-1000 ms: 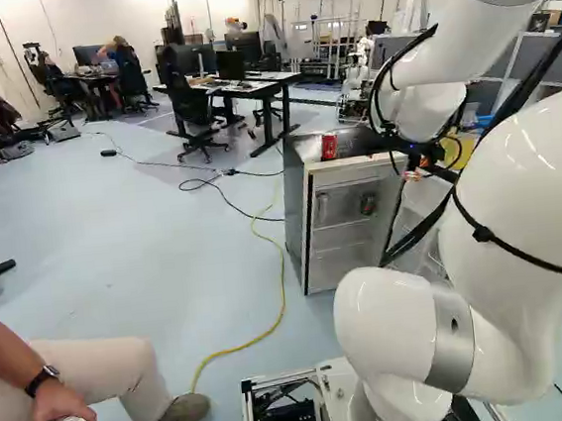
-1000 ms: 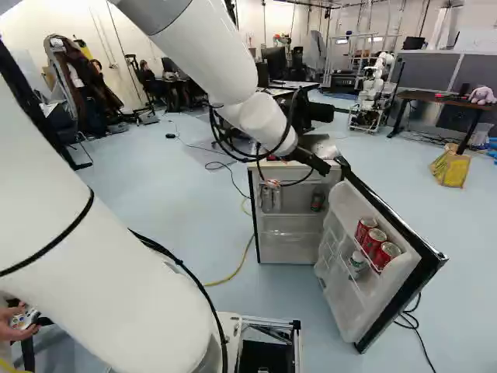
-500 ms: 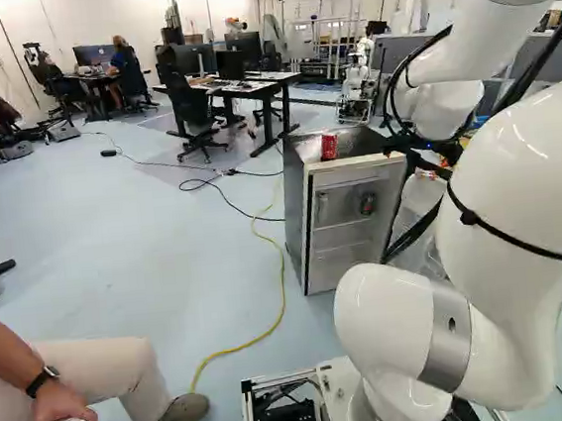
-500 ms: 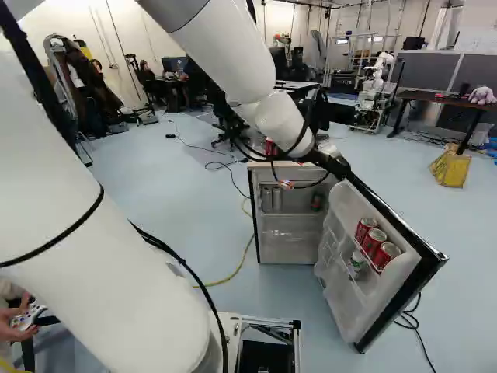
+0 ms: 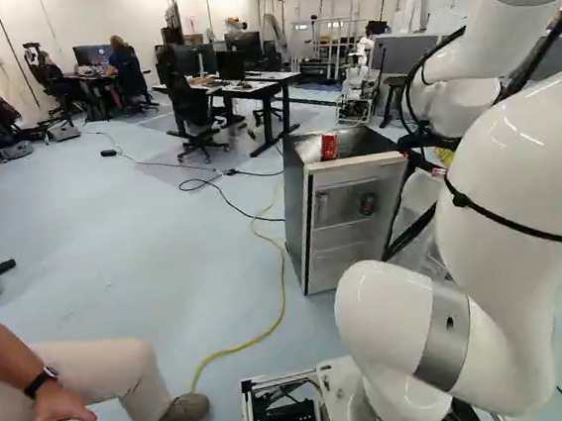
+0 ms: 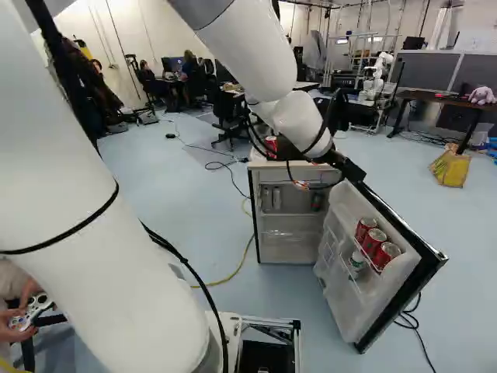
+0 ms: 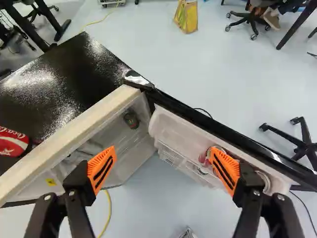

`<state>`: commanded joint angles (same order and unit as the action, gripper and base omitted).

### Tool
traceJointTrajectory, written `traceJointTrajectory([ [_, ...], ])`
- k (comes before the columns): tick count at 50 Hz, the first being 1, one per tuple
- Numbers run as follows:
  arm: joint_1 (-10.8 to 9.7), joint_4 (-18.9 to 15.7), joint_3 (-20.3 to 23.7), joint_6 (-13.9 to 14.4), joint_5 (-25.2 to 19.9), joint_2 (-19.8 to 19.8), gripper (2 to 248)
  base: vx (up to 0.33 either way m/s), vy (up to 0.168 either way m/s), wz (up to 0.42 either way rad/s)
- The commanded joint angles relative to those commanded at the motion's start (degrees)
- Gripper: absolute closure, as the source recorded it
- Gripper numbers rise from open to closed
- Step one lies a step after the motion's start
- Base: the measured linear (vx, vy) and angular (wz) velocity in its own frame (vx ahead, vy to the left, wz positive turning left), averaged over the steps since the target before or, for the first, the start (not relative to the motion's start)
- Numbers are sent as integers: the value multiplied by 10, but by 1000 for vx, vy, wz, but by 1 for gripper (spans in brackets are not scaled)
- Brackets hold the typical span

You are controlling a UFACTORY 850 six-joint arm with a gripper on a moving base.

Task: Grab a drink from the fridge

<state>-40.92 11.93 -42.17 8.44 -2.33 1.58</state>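
Red cans (image 6: 373, 241) partly behind orange pad (image 7: 225, 171)

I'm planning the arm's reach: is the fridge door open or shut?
Open: the fridge door stands swung out, showing the red cans on its inside.

Two from behind, one above — fridge (image 5: 345, 236) shared

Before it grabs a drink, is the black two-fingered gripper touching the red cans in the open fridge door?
Apart. The right base view shows the gripper up near the door's top edge, white lining showing between it and the cans below.
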Motion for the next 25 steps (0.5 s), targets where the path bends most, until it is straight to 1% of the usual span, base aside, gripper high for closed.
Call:
traceJointTrajectory([
  [12,-20,1,-20,0,0,-20,3,0,0,0],
  [25,-41,9,-42,0,8,-42,3,0,0,0],
])
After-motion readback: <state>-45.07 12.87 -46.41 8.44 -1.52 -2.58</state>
